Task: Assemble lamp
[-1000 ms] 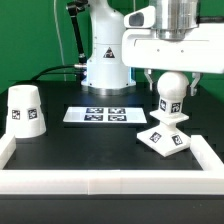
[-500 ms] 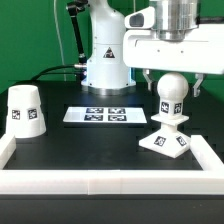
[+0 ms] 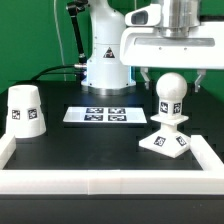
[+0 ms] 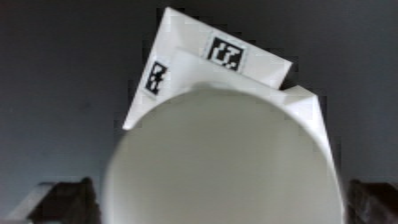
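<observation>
The round white bulb (image 3: pixel 172 90) stands upright on its stem in the flat square base (image 3: pixel 166 142), at the exterior view's right. My gripper (image 3: pixel 174 82) is open. Its fingers (image 3: pixel 148 80) stand on either side of the bulb's head and clear of it. In the wrist view the bulb (image 4: pixel 222 160) fills the middle, with the tagged base (image 4: pixel 214 65) behind it and my dark fingertips (image 4: pixel 63 205) apart at both edges. The tapered shade (image 3: pixel 26 109) stands alone at the exterior view's left, wide end down.
The marker board (image 3: pixel 100 115) lies flat in the middle, behind the working area. A low white wall (image 3: pixel 100 183) borders the black table along the front and both sides. The robot's white base (image 3: pixel 105 55) stands at the back.
My fingers have spread apart and let go of the bulb. The base, tilted a second ago, now lies flat with the bulb upright in it.
</observation>
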Motion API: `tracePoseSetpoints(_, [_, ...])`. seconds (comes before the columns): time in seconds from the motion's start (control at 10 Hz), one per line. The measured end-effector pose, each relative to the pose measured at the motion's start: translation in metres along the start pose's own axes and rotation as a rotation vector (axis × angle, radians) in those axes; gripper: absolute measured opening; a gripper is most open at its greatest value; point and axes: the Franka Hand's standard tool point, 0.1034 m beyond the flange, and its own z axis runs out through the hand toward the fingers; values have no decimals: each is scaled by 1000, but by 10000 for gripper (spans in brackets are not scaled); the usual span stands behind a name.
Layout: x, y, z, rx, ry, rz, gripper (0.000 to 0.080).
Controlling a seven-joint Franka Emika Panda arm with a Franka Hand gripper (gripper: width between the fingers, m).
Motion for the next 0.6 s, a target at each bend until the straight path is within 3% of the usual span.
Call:
tracePoseSetpoints(0.2, [-3,16,-12,3,-33,-72,699])
tracePoseSetpoints(0.6, [-3,14,-8,4,-30,-75,699])
